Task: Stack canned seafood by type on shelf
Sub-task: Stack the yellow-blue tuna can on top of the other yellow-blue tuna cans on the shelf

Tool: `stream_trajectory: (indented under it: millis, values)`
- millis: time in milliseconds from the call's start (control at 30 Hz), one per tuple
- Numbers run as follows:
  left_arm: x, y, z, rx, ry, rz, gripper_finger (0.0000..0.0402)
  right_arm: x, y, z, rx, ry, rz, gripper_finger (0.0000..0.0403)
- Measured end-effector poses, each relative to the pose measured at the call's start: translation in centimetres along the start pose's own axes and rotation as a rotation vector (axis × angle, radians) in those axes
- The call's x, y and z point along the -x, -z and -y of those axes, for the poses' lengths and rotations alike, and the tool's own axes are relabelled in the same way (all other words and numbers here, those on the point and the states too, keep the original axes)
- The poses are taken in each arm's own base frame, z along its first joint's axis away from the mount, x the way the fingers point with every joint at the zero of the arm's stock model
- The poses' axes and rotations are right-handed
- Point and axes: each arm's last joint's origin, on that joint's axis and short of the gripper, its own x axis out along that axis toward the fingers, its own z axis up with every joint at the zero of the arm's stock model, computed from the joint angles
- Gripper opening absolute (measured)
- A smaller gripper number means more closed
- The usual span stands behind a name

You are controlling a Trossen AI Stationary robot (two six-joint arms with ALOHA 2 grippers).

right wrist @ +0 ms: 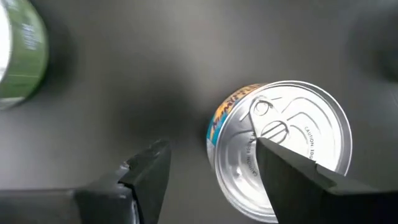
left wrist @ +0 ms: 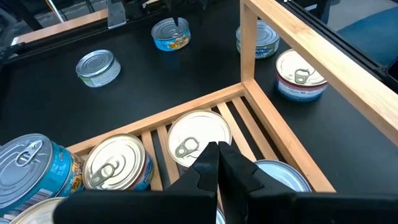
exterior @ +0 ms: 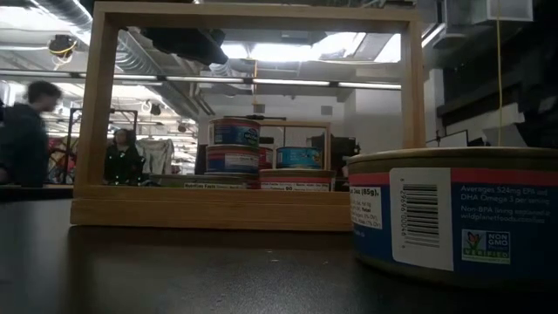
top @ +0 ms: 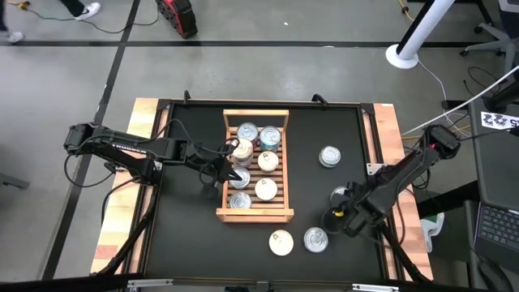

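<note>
Shelf [top: 255,213] lengthwise front to back, tins lid-up
Right gripper [right wrist: 211,168] gapes beside blue-labelled tin [right wrist: 283,149] (upright); left gripper [left wrist: 216,163] closed, empty

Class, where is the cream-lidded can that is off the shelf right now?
In the high view, the cream-lidded can sits on the table's near edge, just below the shelf, left of a silver-lidded can.

We see a black table top [top: 195,235] carrying the wooden slatted shelf [top: 255,214], with several round tins inside it. Loose tins lie directly on the black surface: a silver one [top: 329,156] beside the shelf, another silver one [top: 315,238] and a cream-lidded one [top: 280,242] near the front edge.
</note>
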Motion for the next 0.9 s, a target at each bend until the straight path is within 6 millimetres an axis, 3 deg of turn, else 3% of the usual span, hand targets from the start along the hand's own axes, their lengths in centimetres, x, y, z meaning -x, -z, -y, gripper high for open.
stream_trajectory:
  millis: [467,900]
  values:
    - [0.0,0.0,0.0,-0.007,0.0,0.0,0.0,-1.6,0.0,-0.7,0.023,0.068,-0.058,0.0231]
    - [0.0,0.0,0.0,-0.007,-0.007,-0.002,0.0,-1.7,0.0,-0.4,0.034,0.12,-0.008,0.007]
